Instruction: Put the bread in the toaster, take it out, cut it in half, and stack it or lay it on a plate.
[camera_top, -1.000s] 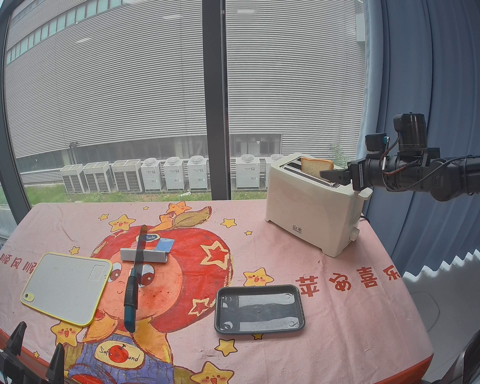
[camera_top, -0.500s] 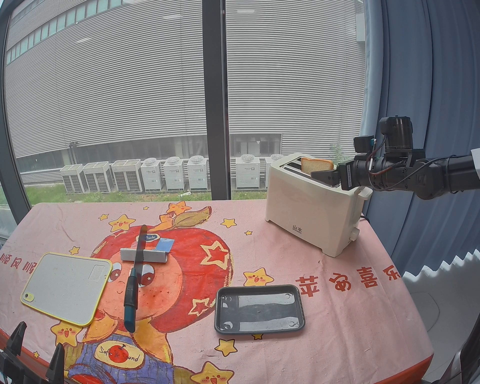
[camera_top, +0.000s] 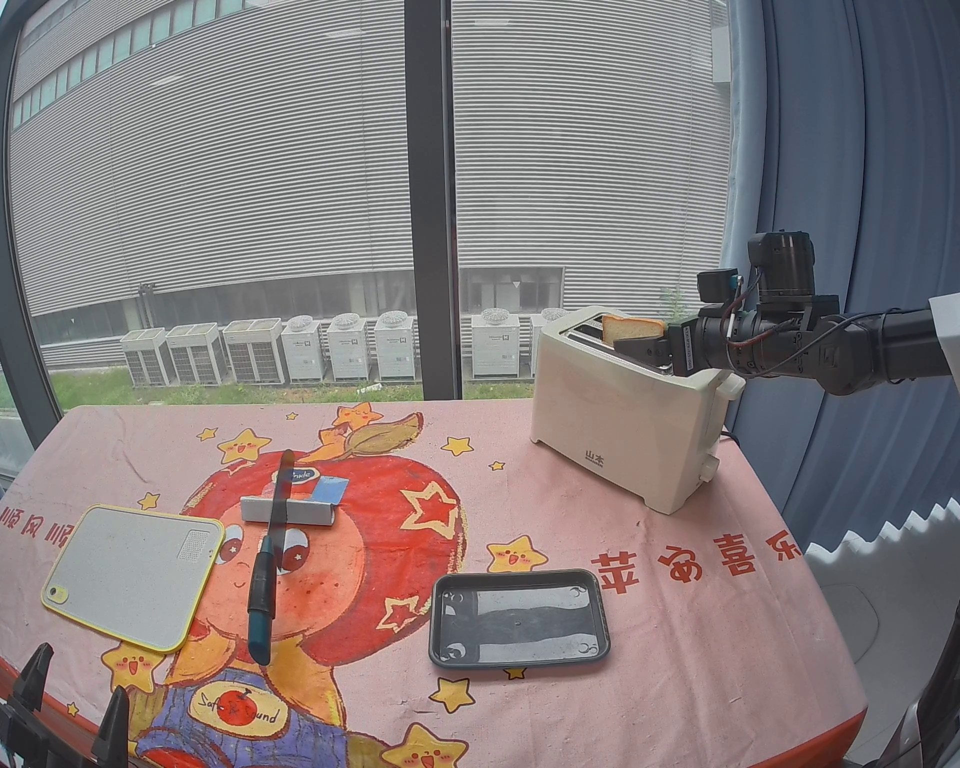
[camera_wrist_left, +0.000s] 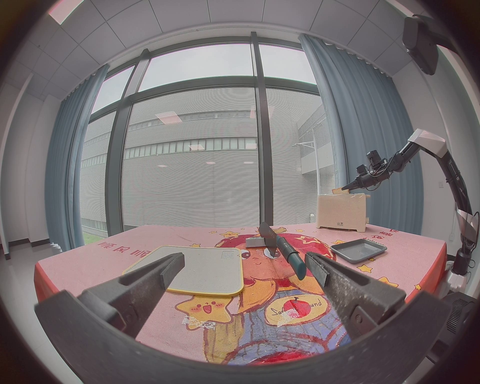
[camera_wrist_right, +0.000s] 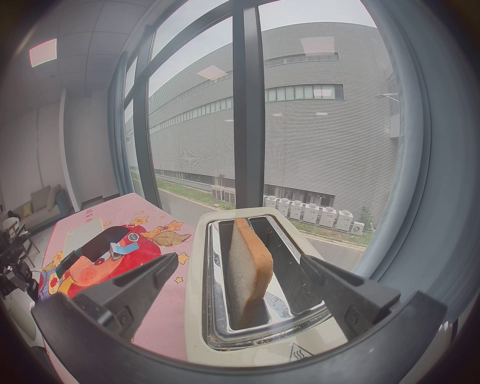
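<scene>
A slice of bread stands upright in the slot of the cream toaster at the table's back right, its top sticking out. My right gripper is open, held level over the toaster's right end, with one finger on each side of the slice and not touching it. My left gripper is open and holds nothing, low at the table's front left. A dark plate lies near the front middle. A knife with a teal handle rests on a white block.
A white cutting board with a yellow rim lies at the front left. The window stands right behind the toaster and a blue curtain hangs beside my right arm. Bare tablecloth lies between the plate and the toaster.
My right gripper has moved leftward along the toaster's top, bringing its fingers closer around the bread. The bread, knife, plate and left arm have not moved.
</scene>
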